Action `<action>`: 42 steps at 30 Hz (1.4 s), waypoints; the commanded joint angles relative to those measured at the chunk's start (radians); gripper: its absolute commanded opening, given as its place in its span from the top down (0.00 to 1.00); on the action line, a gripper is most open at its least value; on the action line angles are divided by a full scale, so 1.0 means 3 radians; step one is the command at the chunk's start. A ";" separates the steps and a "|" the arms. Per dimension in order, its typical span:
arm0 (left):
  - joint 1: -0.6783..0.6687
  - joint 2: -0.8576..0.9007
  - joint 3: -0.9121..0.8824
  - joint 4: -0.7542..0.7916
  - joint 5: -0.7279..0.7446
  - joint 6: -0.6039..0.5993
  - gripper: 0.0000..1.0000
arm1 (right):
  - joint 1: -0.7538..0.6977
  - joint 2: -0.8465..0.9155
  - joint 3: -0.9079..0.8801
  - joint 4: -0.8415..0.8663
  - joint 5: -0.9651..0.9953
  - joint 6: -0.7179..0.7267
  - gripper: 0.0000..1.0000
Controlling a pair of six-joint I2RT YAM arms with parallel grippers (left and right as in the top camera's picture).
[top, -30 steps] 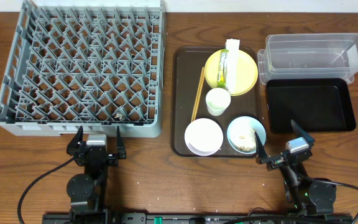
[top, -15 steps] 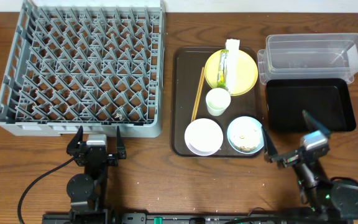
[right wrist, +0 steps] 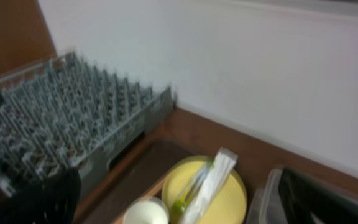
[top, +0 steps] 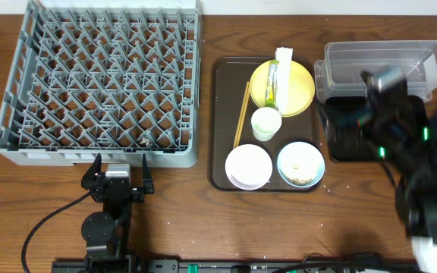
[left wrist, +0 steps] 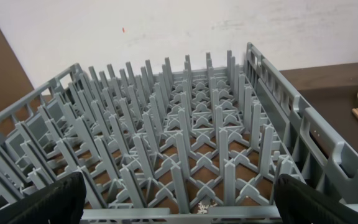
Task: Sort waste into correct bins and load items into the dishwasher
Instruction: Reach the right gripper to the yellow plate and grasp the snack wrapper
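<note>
I see left gripper [top: 121,165] spread wide before grey dish rack [top: 97,83], right gripper [right wrist: 173,190] agape over black tray [top: 347,144] beside clear tub [top: 340,72], brown tray [top: 218,114] carrying yellow plate [top: 300,87] with wrapper [top: 272,83] and paper strip [top: 284,57], chopsticks [top: 242,114], cup [top: 265,123], white bowl [top: 248,165], blue bowl [top: 315,161] holding rice scraps [top: 300,168]

Bright, even light, with one sharp view, one fuzzy view and one smeared arm.
Soft light comes from above, so the grey rack [top: 101,80] and the brown tray [top: 220,114] make only small, pale shadows on the table [top: 203,227]. From above, the right arm [top: 408,159] is a smeary blur. The right wrist view is fuzzy all over. The left wrist view is sharp, with a bright white wall [left wrist: 179,31]. The clear tub [top: 381,64] has little shiny spots.
</note>
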 commanded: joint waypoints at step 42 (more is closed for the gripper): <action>-0.0014 -0.0022 -0.0052 -0.0117 0.0036 0.0045 0.02 | 0.0638 0.3758 0.2932 -0.1630 0.1488 0.1279 0.15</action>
